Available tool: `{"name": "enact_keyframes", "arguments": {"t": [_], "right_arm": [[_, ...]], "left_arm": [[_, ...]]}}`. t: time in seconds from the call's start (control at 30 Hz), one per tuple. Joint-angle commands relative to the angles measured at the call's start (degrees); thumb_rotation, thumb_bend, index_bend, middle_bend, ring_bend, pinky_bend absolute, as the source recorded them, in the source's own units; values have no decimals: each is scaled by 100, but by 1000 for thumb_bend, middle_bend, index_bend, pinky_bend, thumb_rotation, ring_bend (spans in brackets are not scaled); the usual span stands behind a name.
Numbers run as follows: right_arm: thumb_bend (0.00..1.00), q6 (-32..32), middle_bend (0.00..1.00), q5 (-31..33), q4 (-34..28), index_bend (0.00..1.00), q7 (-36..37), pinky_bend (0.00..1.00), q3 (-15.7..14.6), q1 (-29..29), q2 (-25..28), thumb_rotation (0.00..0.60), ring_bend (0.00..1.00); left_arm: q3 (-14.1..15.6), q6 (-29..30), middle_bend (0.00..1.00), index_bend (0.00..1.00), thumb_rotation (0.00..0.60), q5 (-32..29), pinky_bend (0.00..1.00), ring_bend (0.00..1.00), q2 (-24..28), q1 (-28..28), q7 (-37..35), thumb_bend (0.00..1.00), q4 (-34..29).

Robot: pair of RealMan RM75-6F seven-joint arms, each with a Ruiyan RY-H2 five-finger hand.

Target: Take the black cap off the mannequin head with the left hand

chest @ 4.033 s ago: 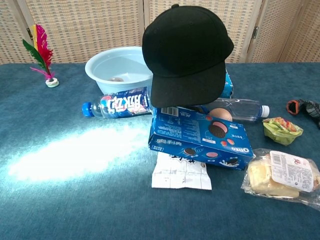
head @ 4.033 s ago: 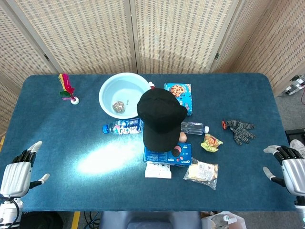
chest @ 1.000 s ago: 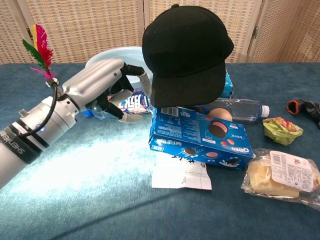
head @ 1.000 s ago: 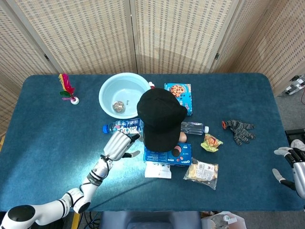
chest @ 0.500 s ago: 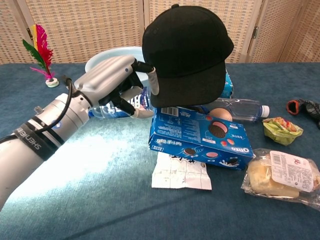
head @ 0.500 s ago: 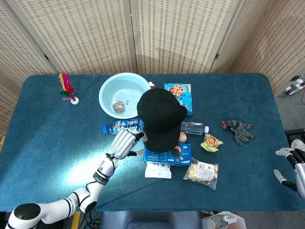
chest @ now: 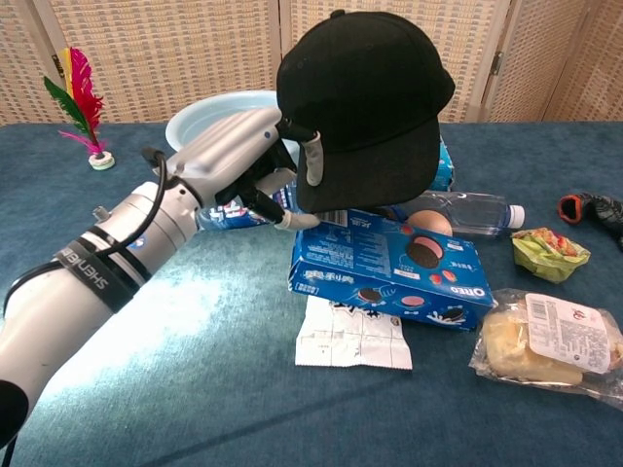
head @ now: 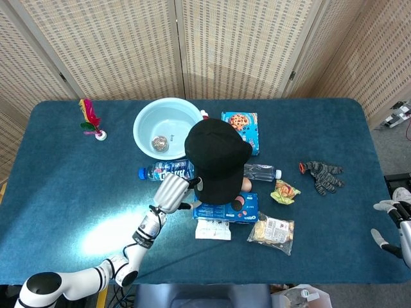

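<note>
While the black cap (chest: 365,92) sits on the mannequin head, above the blue Oreo box (chest: 389,268) in the middle of the desk (head: 70,173), the left hand (chest: 248,161) reaches to the cap's left side with its fingers (chest: 313,161) partly closed, the tips touching the fabric without closing on it. Behind the hand lie a water bottle (head: 157,171) and a light blue bowl (head: 168,115). At the desk's right edge the right hand (head: 398,228) rests with fingers apart, holding nothing.

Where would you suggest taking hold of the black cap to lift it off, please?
Probably the lower side edge of the black cap, approached from the left, where the left robot hand already reaches it. That rim hangs free above the Oreo box, leaving room for fingers beneath.
</note>
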Motion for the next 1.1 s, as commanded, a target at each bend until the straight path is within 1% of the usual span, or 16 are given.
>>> {"name": "enact_keyframes", "arguments": {"t": [0.03,0.23,0.47,0.83,1.1], "right_arm": [[261,-5,314,-2,0,366,1,305,-1,-1,0,600,247],[261,-6,314,-5,-1,366,-1,305,2,-3,5,600,247],[261,-3,314,-13,-5,366,0,305,7,-4,7,600,247],[261,-5,314,-20,0,366,9,305,15,-1,-1,600,247],[261,-3,314,-34,-20,366,-8,305,15,2,3,600,247]], "left_arm": [[-42,-30,976,521,600,-75,1000,1000,-42,-22,11,112,1],[-103,-40,976,520,600,-188,1000,1000,-99,-50,48,112,18],[-150,-27,976,503,600,-289,1000,1000,-110,-52,120,112,-102],[-488,-40,974,472,600,-706,1000,1000,-49,-17,65,112,-276],[-579,15,957,456,600,-827,1000,1000,11,9,19,112,-227]]}}
